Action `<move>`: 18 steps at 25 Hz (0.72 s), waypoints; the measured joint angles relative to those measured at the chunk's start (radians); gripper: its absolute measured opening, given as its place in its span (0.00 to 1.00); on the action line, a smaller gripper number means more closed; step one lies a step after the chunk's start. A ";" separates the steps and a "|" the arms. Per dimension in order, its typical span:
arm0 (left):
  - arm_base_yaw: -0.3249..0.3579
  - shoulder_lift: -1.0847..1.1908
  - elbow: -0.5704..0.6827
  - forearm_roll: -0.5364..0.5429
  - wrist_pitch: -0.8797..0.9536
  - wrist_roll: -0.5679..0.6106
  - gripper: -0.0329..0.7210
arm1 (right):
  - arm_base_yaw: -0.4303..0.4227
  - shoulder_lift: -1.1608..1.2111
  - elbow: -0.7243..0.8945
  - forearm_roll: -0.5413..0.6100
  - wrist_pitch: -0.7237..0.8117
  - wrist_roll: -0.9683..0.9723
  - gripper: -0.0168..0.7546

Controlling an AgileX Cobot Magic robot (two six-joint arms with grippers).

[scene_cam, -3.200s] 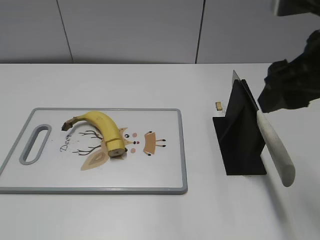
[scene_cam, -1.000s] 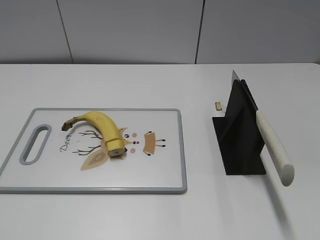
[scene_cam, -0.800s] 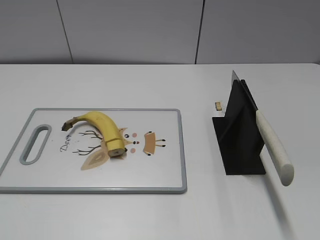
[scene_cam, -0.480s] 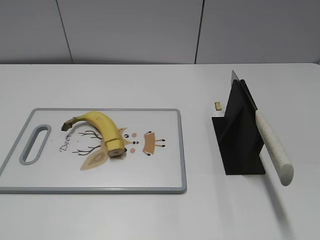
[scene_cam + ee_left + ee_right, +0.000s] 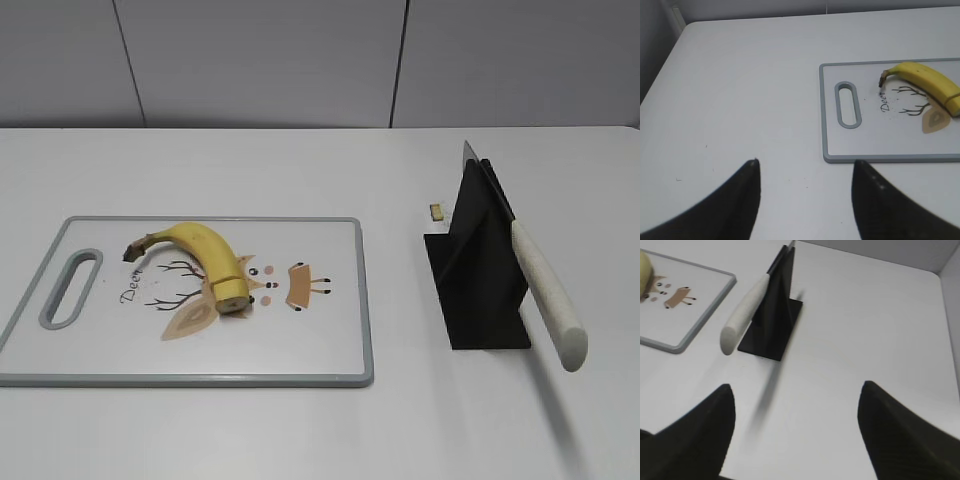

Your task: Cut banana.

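The yellow banana (image 5: pixel 208 262) lies on the white cutting board (image 5: pixel 320 345), dark stem to the left, cut end toward the front; it also shows in the left wrist view (image 5: pixel 929 82). A knife with a white handle (image 5: pixel 548 295) rests in a black stand (image 5: pixel 478 275), also in the right wrist view (image 5: pixel 747 310). My left gripper (image 5: pixel 805 172) is open and empty over bare table, left of the board. My right gripper (image 5: pixel 796 395) is open and empty over bare table, in front of the knife stand. Neither gripper shows in the exterior view.
The board has a grey rim and a handle slot (image 5: pixel 70 288) at its left, and a tan deer print (image 5: pixel 285 285). A small tan crumb (image 5: pixel 437 211) lies behind the stand. The white table (image 5: pixel 300 170) ends at a grey wall behind.
The right arm, over the knife stand 3.2 s ago, has left the exterior view. Over the last second only the right arm has moved.
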 joint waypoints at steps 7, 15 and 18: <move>0.000 0.000 0.000 0.000 0.000 0.000 0.78 | -0.167 0.000 0.000 0.000 0.000 0.000 0.79; 0.000 0.000 0.000 0.000 0.000 0.000 0.78 | -0.171 0.000 0.000 0.000 0.000 0.000 0.79; 0.000 0.000 0.000 0.000 0.000 0.000 0.78 | -0.171 0.000 0.000 0.000 0.000 0.000 0.79</move>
